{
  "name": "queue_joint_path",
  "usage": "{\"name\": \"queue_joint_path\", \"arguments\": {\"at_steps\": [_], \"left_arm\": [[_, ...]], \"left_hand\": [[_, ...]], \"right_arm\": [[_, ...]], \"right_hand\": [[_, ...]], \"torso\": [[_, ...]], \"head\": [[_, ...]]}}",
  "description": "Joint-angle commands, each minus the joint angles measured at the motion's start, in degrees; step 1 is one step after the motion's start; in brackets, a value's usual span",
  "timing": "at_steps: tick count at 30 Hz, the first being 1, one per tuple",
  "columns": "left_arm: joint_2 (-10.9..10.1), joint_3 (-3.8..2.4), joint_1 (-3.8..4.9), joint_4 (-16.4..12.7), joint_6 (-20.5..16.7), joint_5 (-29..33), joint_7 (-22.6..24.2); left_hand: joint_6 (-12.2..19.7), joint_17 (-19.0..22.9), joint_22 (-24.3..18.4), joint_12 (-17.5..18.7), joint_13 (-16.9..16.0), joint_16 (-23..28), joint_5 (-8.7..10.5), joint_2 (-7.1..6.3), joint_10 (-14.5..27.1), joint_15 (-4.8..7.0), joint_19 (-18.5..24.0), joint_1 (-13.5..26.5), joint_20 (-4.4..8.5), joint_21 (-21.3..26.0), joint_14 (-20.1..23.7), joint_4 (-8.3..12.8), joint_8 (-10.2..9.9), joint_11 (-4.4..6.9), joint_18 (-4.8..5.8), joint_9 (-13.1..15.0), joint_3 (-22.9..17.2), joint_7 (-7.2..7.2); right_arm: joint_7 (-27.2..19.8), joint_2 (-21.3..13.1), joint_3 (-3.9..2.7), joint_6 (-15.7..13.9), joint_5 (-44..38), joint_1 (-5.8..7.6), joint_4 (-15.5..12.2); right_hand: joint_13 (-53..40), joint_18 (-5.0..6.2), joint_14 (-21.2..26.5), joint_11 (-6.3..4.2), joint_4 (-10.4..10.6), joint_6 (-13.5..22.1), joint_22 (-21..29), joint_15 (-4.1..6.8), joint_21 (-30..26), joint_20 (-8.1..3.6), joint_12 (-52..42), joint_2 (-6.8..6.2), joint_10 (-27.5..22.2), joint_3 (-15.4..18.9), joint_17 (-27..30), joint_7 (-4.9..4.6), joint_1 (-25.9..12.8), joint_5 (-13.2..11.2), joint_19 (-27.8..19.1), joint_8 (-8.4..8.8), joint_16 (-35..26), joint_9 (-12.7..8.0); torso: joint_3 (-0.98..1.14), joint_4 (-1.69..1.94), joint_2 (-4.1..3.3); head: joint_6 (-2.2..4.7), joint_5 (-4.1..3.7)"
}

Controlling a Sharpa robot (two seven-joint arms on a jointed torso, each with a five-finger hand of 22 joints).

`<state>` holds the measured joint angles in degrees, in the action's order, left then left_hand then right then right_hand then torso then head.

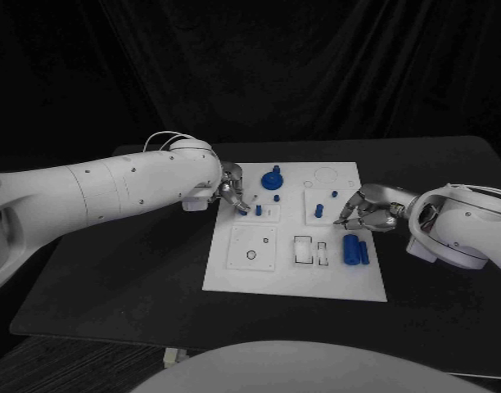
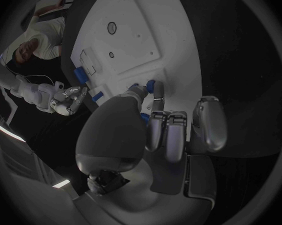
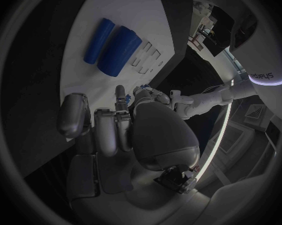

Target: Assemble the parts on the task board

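Your left hand [image 1: 234,195] pinches a small blue peg [image 2: 157,89] over the white rectangular task board [image 1: 250,274]. Your right hand [image 1: 368,211] hovers at the board's right edge; grip undeterminable.

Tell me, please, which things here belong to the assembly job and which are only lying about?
Belong to the job:
task board
blue cylinders
blue knob part
small blue pegs
left hand
right hand

Only lying about:
black table
black curtain

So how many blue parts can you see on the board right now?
At least 8: a knob and peg up top, two pegs at centre-left, two pegs at right, two cylinders lower right. The hands may hide others.
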<state>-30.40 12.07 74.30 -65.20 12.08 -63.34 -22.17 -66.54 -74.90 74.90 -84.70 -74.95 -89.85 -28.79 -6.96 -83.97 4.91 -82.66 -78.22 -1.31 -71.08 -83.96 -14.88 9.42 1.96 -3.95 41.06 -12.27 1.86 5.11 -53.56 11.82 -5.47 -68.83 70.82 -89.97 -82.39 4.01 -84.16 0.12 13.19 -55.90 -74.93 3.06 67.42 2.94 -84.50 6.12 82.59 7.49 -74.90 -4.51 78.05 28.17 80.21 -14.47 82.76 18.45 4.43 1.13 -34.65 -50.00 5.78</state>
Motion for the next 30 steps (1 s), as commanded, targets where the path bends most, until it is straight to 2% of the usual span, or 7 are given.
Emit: {"name": "queue_joint_path", "arguments": {"at_steps": [1, 23, 30], "left_arm": [[-0.17, 0.01, -0.18, -0.54, -0.70, 0.12, -0.11], [-1.52, -0.01, 0.40, -2.38, -2.64, 0.12, -0.06], [-1.94, -0.01, 1.08, -2.89, -2.28, 0.12, 0.09]], "left_hand": [[-0.30, -15.10, 10.08, -0.06, -11.15, -0.15, -0.28, -0.20, -3.04, 0.25, -0.34, 0.26, 0.03, -0.31, -6.04, 10.19, 0.23, 0.35, 0.18, 0.16, -10.64, 0.16], [-0.23, -15.10, 10.02, 0.40, -10.81, -0.15, -0.43, -0.27, -2.78, 0.24, -0.27, 0.40, 0.03, -0.10, -6.04, 10.28, 0.27, 0.33, 0.14, 0.25, -10.83, 0.19], [-0.02, -15.10, 9.98, 0.71, -10.59, -0.15, -0.21, -0.21, -2.60, 0.19, -0.18, 0.52, 0.00, 0.09, -6.04, 10.35, 0.30, 0.28, 0.11, 0.39, -11.10, 0.25]], "right_arm": [[0.66, -0.06, -0.03, 0.59, -0.07, -0.14, 0.01], [1.01, -0.12, -0.03, 0.86, -0.07, -0.14, 0.01], [1.03, -0.03, -0.03, 1.02, -0.07, -0.14, 0.05]], "right_hand": [[6.22, 1.05, -1.43, 0.01, -0.09, 0.18, -8.23, 0.36, -0.51, -0.03, 1.12, 3.08, -0.52, -0.29, -0.48, -0.07, 3.63, 0.20, -0.39, 0.32, -0.34, -0.09], [6.84, 1.20, -1.20, 0.02, -0.16, 0.23, -7.99, 0.34, -1.30, 0.00, 1.48, 3.13, -0.93, -0.53, 0.09, -0.08, 3.79, 0.24, -0.74, 0.34, -0.71, -0.09], [7.06, 1.24, -1.15, 0.02, -0.19, 0.25, -7.93, 0.34, -1.52, 0.01, 1.61, 3.14, -1.07, -0.61, 0.20, -0.08, 3.86, 0.25, -0.83, 0.35, -0.78, -0.09]], "torso": [[0.00, 0.03, 0.03], [0.02, 0.01, -0.01], [0.00, 0.03, -0.04]], "head": [[0.00, -0.04], [0.00, -0.26], [0.00, -0.13]]}}
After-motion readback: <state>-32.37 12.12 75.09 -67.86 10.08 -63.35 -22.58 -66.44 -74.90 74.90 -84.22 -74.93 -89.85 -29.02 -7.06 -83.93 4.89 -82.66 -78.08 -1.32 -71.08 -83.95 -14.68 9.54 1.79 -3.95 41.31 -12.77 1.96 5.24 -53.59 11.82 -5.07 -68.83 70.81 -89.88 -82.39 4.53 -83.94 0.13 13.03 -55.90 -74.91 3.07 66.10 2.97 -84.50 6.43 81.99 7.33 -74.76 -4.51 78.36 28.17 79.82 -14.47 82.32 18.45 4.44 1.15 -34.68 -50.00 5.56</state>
